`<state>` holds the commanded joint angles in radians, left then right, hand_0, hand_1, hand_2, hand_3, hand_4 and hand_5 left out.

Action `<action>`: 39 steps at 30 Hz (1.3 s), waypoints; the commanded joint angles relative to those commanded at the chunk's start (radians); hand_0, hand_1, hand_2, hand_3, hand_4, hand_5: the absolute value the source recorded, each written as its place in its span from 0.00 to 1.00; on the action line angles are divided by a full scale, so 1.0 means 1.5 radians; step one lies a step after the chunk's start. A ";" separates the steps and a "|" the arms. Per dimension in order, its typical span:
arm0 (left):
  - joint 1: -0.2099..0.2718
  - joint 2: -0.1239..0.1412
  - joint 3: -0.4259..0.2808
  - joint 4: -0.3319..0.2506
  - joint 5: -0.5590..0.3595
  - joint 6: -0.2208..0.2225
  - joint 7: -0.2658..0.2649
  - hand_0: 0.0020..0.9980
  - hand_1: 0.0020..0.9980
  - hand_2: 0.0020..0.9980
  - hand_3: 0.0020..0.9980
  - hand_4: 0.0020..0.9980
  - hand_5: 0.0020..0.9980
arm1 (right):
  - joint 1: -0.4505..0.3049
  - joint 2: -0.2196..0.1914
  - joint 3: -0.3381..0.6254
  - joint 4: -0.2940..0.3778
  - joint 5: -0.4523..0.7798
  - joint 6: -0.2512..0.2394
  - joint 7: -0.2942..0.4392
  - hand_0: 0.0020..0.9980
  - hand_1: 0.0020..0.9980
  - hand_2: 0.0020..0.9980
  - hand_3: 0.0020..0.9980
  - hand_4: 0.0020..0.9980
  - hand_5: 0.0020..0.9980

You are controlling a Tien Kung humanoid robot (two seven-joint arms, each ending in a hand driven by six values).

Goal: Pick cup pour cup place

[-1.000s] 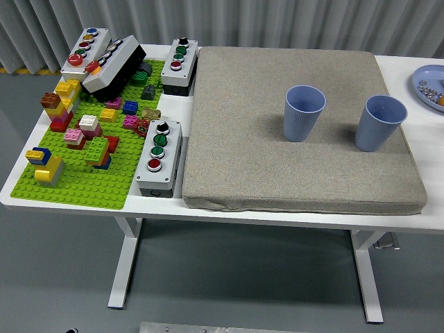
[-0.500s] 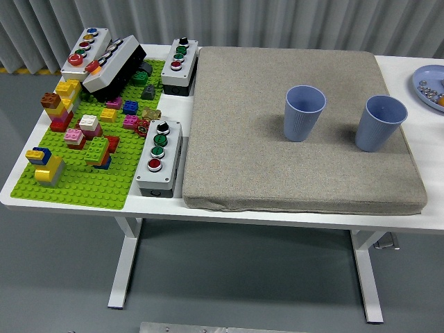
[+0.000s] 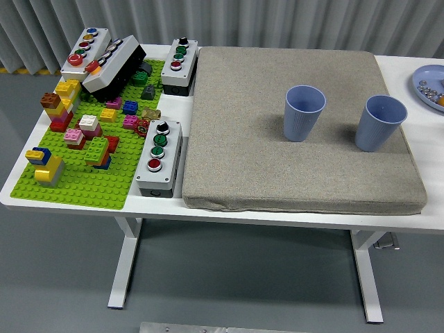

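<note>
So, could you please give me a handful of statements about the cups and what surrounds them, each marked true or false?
1. Two blue cups, the left cup and the right cup, stand upright on the grey pad. True.
2. A robot hand is gripping the left cup. False: no hand or arm is in view.
3. The two cups touch each other. False: they stand apart, with bare pad between them.
4. A green baseplate with coloured bricks lies left of the pad. True.
5. A blue plate shows at the right edge of the picture. True.
6. The right cup lies tipped on its side. False: it is upright, mouth up.
</note>
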<state>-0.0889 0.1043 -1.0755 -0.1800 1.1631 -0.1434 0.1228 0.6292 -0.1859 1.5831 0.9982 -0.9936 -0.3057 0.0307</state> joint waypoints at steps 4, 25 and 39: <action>0.000 0.001 0.008 0.000 -0.005 -0.002 0.000 0.81 0.75 0.82 0.72 0.52 1.00 | -0.001 0.002 -0.001 -0.002 0.003 0.001 0.001 0.88 0.77 0.77 0.79 0.83 1.00; -0.008 0.003 0.024 0.000 -0.019 -0.002 -0.003 0.81 0.75 0.82 0.72 0.52 1.00 | -0.001 0.004 -0.010 0.006 0.002 0.002 -0.002 0.88 0.77 0.77 0.79 0.83 1.00; -0.005 0.003 0.024 0.000 -0.018 0.001 -0.005 0.81 0.76 0.82 0.72 0.52 1.00 | -0.011 0.006 -0.019 0.013 0.002 0.006 -0.004 0.89 0.77 0.78 0.79 0.82 1.00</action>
<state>-0.0967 0.1081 -1.0402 -0.1800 1.1360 -0.1412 0.1152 0.6130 -0.1768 1.5546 1.0173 -0.9907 -0.2960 0.0247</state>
